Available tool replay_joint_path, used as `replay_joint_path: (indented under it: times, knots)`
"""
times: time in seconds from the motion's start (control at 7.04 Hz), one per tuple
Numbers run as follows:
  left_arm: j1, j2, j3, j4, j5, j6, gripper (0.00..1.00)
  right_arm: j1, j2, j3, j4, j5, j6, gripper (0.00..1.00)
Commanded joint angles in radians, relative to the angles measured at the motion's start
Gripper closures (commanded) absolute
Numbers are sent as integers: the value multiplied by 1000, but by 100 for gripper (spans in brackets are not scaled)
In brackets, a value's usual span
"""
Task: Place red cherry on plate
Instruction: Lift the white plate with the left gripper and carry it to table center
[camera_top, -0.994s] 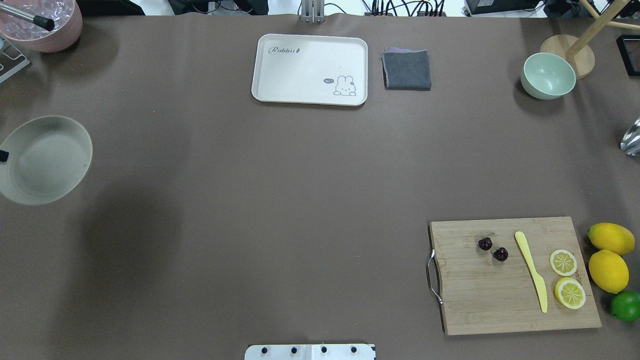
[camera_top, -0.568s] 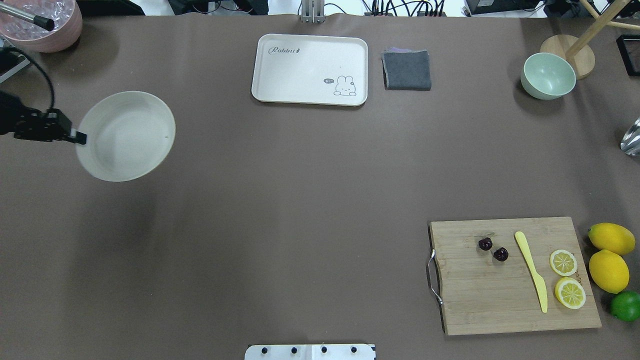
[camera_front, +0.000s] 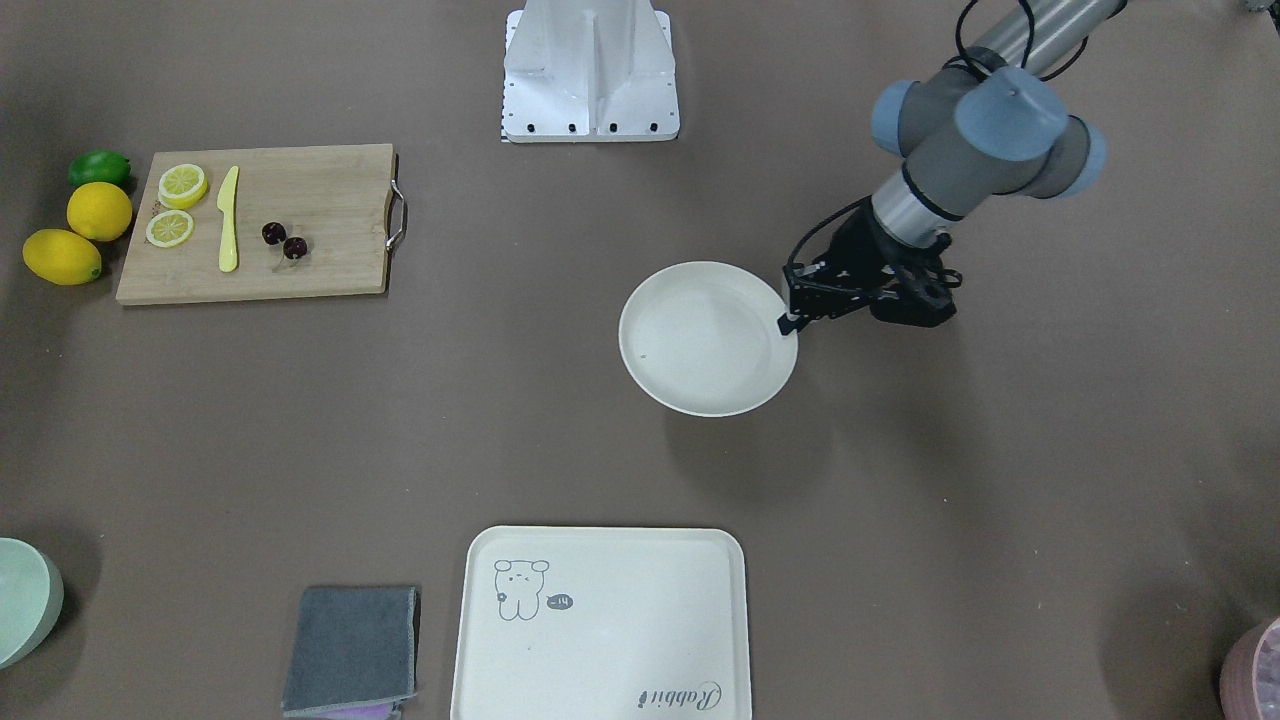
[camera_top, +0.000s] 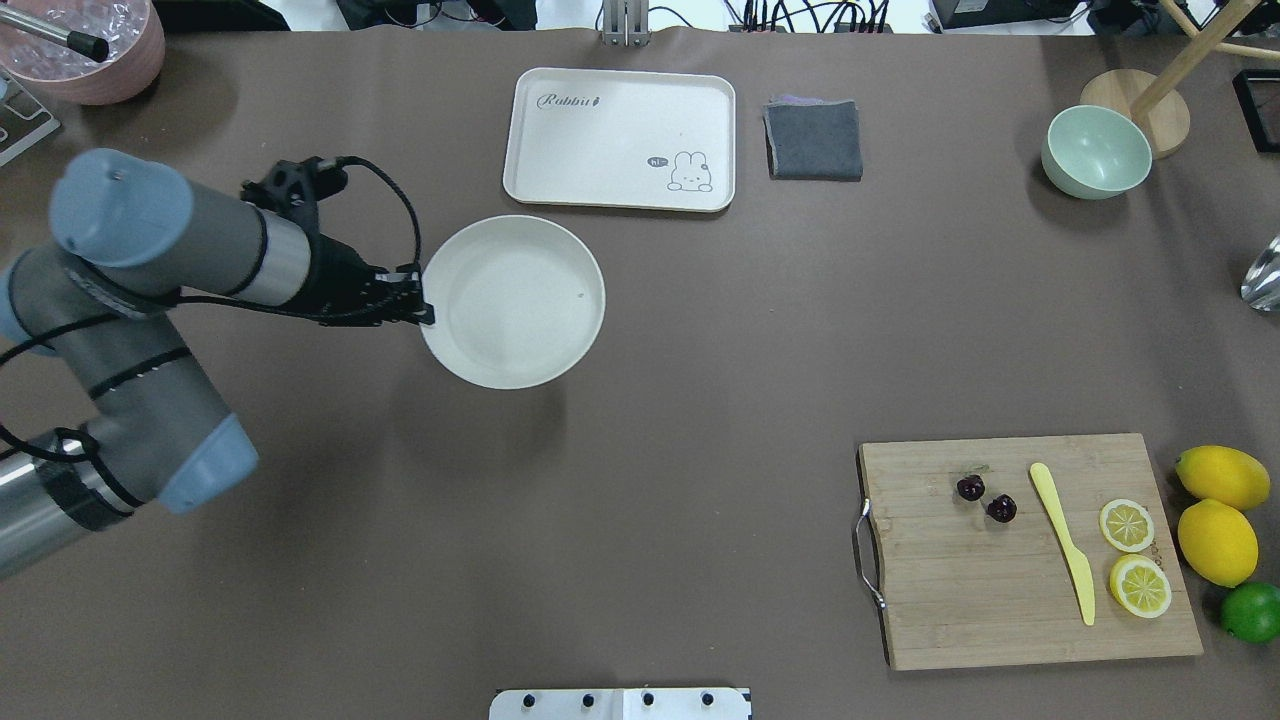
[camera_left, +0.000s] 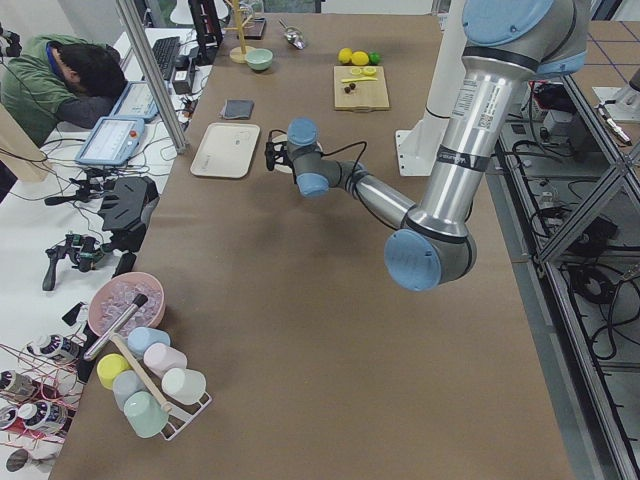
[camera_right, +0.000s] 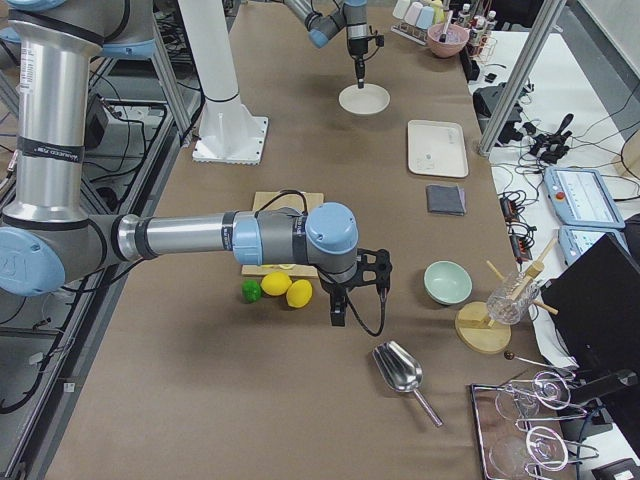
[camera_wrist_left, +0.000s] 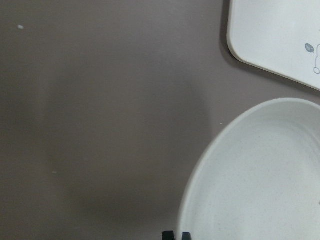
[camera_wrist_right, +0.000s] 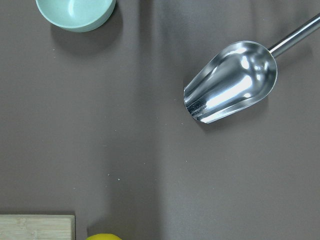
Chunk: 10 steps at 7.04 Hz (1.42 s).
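Your left gripper (camera_top: 427, 311) clamps the round cream plate (camera_top: 520, 300); carry it nearer the tiny dark maroon cherries (camera_top: 1001, 508). Jaws of the right gripper (camera_right: 338, 316): you cannot tell.

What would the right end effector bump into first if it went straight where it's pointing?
The right end effector points straight down, so it would probably meet the bare brown table first, between the metal scoop and the lemons.
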Motion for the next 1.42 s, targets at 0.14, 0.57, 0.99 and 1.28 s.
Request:
replay_joint_path:
  times: [0.14, 0.57, 0.99, 1.28]
  knots:
    - [248, -68, 6, 59, 265, -84, 100, -32, 25, 46, 0, 8, 34, 0]
    - [275, -70, 14, 105, 288, -83, 100, -197, 95, 184, 0, 8, 346, 0]
    - [257, -67, 5, 108, 288, -77, 2, -371, 213, 218, 0, -35, 545, 0]
    - [190, -68, -11, 114, 269, -67, 2, -512, 241, 243, 6, -121, 616, 0]
